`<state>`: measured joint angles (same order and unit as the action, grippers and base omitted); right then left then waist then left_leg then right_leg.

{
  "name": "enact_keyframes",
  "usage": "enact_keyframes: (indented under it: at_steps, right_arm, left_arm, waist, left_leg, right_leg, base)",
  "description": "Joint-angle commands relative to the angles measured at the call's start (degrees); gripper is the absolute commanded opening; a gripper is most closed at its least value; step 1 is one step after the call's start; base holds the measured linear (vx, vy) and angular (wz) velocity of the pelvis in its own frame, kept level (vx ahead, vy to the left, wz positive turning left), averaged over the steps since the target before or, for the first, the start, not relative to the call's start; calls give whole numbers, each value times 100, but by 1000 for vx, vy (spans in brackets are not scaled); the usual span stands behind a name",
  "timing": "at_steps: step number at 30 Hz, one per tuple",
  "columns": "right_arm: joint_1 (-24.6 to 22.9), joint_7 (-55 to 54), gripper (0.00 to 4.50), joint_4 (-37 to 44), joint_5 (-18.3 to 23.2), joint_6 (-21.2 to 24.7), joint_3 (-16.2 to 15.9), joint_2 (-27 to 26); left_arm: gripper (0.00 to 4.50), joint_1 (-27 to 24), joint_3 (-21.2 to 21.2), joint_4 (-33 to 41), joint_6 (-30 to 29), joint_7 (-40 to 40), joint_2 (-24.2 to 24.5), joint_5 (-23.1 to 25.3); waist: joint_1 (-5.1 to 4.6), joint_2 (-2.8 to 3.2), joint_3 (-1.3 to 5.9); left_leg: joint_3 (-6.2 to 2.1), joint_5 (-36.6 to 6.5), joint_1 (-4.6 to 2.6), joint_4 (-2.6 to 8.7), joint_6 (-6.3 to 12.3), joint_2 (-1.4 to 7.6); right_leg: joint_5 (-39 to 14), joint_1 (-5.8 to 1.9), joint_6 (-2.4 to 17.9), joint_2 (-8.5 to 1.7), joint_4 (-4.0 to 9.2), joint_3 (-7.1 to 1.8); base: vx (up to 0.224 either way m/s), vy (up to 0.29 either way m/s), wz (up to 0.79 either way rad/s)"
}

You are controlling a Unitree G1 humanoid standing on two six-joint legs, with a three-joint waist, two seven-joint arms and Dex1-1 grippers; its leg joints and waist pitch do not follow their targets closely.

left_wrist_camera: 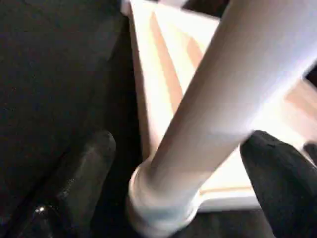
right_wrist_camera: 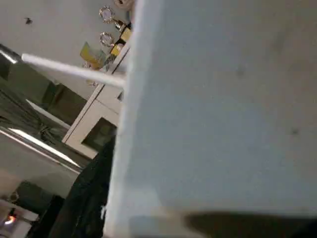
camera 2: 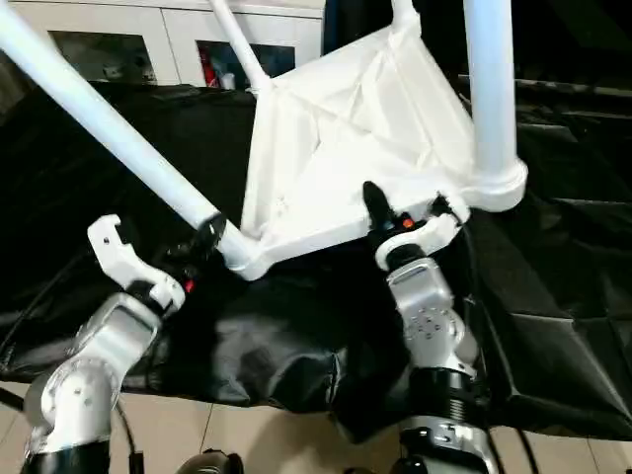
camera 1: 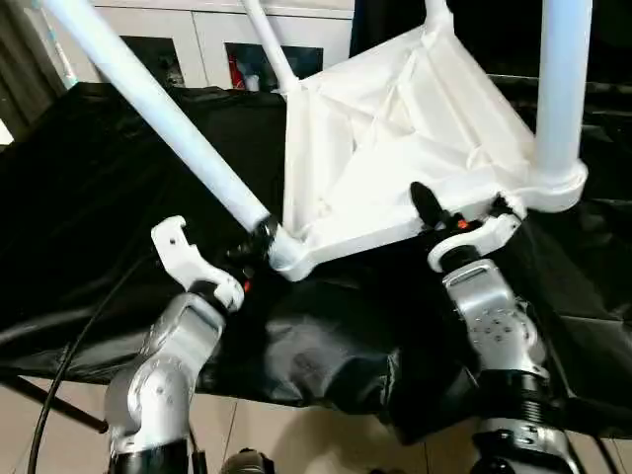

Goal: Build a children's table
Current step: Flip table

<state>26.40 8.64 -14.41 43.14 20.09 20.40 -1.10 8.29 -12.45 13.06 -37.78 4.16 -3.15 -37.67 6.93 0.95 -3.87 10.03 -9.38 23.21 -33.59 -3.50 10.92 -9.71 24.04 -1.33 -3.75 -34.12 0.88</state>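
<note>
1. The left gripper (camera 1: 259, 240) sits at the near-left corner of the upturned tabletop (camera 1: 395, 138), its black fingers (left_wrist_camera: 84, 173) spread wide on either side of the base of the near-left leg (camera 1: 158, 114), not clenched on it.
2. That leg slants up and away to the left from its corner socket (camera 1: 283, 252).
3. The tabletop lies ribbed side up, tilted, over the black cloth (camera 1: 99, 197), with the white cabinet (camera 1: 197, 39) behind it.
4. The right gripper (camera 1: 464, 219) is clamped on the tabletop's near edge, just beside the near-right leg (camera 1: 563, 89), which stands upright in its socket.
</note>
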Motion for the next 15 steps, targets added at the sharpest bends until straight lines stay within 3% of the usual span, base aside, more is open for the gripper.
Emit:
enact_keyframes:
  at_steps: [1, 8, 15]
  right_arm:
    - [48, -83, 205, 762, -24, -218, 407, 376]
    - [-31, -177, 201, 1055, -59, 0, 408, 704]
    - [-249, 51, 199, 1307, -569, 445, -178, 1241]
  left_arm:
    - [450, -246, -148, 21, -242, -50, 108, -28]
    - [450, -605, 131, 383, -798, 404, 630, -315]
    - [450, -452, 1164, 855, -293, 1162, 1485, 603]
  waist:
    - [-14, -20, 406]
    - [75, -8, 416]
    - [51, -44, 376]
  left_leg:
    - [-12, -947, -146, 360, -67, 113]
    - [-11, -732, -143, 329, -25, 102]
    - [-29, -906, -119, 369, -55, 95]
  right_leg:
    - [-698, -238, 609, -228, 300, -101]
    - [-376, -231, 554, -194, 263, -91]
    - [-967, -245, 309, -223, 317, -102]
  base:
    - [0, 0, 0]
    - [0, 0, 0]
    - [0, 0, 0]
